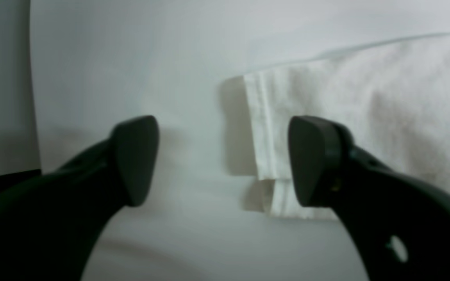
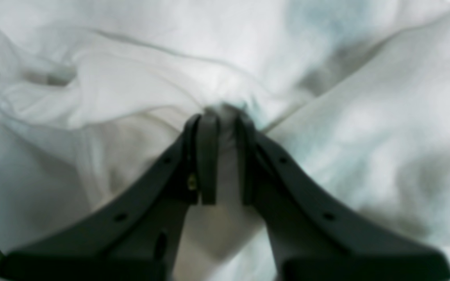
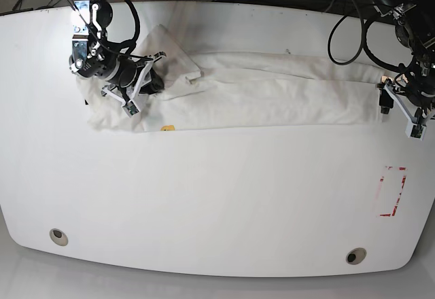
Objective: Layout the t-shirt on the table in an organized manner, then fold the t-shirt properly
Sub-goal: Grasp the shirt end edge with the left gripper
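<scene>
The white t-shirt [image 3: 272, 98] lies stretched in a long band across the far half of the table [image 3: 217, 210]. At its left end my right gripper [image 3: 151, 81] is shut on a bunched fold of the t-shirt [image 2: 139, 82]; in the right wrist view the right gripper [image 2: 224, 121] pinches cloth between its fingertips. At the right end my left gripper [image 3: 399, 112] stands open. In the left wrist view the left gripper [image 1: 225, 160] straddles the doubled hem edge of the t-shirt [image 1: 272, 136], which rests on the table [image 1: 131, 58] untouched.
A red tape rectangle [image 3: 392, 191] marks the table near the right edge. Two grommet holes [image 3: 58, 236] [image 3: 354, 256] sit near the front edge. A small yellow emblem [image 3: 167, 128] shows at the shirt's near edge. Cables hang behind the table's far edge.
</scene>
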{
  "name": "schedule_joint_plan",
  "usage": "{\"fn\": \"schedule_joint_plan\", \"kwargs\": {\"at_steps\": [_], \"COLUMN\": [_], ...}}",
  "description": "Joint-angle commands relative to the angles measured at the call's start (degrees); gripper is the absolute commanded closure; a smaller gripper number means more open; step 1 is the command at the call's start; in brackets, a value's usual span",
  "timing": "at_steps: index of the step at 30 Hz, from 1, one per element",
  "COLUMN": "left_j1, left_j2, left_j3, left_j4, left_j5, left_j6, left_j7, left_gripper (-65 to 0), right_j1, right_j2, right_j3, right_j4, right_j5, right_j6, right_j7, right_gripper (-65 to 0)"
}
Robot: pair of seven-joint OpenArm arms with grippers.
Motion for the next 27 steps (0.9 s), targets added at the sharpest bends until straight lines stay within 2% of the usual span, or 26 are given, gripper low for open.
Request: {"fn": "schedule_joint_plan", "kwargs": {"at_steps": [1,6,14,18,27], "left_j1": [-0.9,-2.9,-3.6,-3.6,-3.5], "left_j2": [-0.9,-0.9,-1.2,-2.6,-2.7], "left_j3": [0.0,-0.4,-2.7,-2.8,-2.8], "left_j4": [-0.9,-6.4,-17.4,-20.8,-22.2], "left_j5": [-0.6,-1.2,-11.0,-14.9,-16.3], "left_j6": [0.0,0.0,0.0,0.0,0.0], "left_j7": [-1.1,-1.1,-1.4,-1.4,-1.4], "left_gripper": [-54.4,-54.5,-54.5,-54.5,-54.5], "right_j1": [0.6,0.6,0.7,0.7,0.6], "right_j2": [0.6,0.6,0.6,0.6,0.6], "right_j3": [0.1,0.1,0.1,0.1,0.1], "right_j4": [0.8,0.8,0.8,0.8,0.8], "right_j5": [0.3,0.3,0.3,0.3,0.2], "right_j6": [0.4,0.4,0.4,0.4,0.4], "right_j7": [0.2,0.2,0.2,0.2,0.2], "right_gripper": [-8.2,-8.2,-8.2,-8.2,-8.2]}}
